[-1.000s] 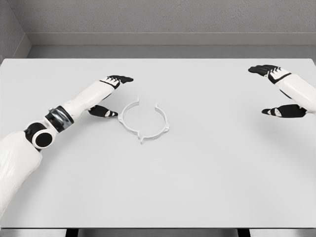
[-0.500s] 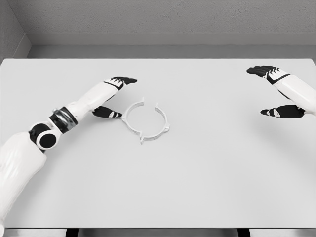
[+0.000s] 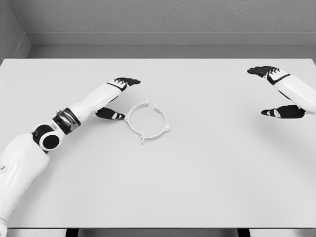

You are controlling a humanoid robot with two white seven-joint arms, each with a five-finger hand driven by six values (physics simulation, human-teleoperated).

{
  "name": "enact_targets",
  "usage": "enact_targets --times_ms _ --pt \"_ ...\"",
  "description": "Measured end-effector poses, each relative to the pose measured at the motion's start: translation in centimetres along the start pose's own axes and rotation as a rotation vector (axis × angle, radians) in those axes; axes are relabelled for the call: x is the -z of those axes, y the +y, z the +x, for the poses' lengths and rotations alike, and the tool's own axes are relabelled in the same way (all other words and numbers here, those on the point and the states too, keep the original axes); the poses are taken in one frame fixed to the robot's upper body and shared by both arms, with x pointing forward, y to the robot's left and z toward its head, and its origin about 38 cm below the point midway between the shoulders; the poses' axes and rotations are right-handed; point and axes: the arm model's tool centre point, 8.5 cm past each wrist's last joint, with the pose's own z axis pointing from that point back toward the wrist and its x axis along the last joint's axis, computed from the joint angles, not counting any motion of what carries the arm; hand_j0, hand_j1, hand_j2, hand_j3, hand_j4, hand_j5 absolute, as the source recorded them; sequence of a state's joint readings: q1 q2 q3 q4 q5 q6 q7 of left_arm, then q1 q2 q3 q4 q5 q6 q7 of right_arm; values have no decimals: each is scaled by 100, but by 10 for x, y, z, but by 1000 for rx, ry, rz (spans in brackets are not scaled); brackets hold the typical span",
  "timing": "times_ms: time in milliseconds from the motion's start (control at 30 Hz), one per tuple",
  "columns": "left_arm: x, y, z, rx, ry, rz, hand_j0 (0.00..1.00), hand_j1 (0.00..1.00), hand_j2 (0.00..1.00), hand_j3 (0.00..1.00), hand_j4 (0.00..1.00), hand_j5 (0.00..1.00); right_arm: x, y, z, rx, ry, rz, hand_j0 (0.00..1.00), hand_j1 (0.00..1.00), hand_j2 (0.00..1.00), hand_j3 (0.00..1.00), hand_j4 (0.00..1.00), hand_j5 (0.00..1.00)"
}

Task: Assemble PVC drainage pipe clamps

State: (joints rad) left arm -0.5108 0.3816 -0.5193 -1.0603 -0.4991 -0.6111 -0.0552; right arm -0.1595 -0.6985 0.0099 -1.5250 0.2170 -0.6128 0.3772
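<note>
A white ring-shaped pipe clamp [image 3: 146, 121] lies flat on the white table [image 3: 197, 168], left of the middle, with a gap at its far side and small tabs at its near rim. My left hand [image 3: 120, 98] is open just left of the ring, thumb close to its left rim and fingers spread above it. Whether the thumb touches the ring is not clear. My right hand [image 3: 272, 92] hovers open at the far right, well away from the clamp.
A grey wall [image 3: 158, 19] runs behind the table's far edge. The table's front edge [image 3: 158, 228] is at the bottom of the view.
My left hand has slid to the right, and the clamp's left half has shifted right with it, narrowing the ring. The right hand has barely moved.
</note>
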Motion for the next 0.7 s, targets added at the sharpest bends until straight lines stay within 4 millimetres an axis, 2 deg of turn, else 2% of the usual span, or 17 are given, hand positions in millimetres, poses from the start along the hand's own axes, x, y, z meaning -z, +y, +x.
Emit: enact_targets --times_ms 600,700 --pt "9 -5 8 -16 -20 5 100 100 100 100 100 100 0 0 -1 1 3 1 100 100 100 100 100 100" --pt "9 -2 7 -12 -19 10 100 100 100 100 100 100 -1 0 -1 1 4 1 100 100 100 100 100 100"
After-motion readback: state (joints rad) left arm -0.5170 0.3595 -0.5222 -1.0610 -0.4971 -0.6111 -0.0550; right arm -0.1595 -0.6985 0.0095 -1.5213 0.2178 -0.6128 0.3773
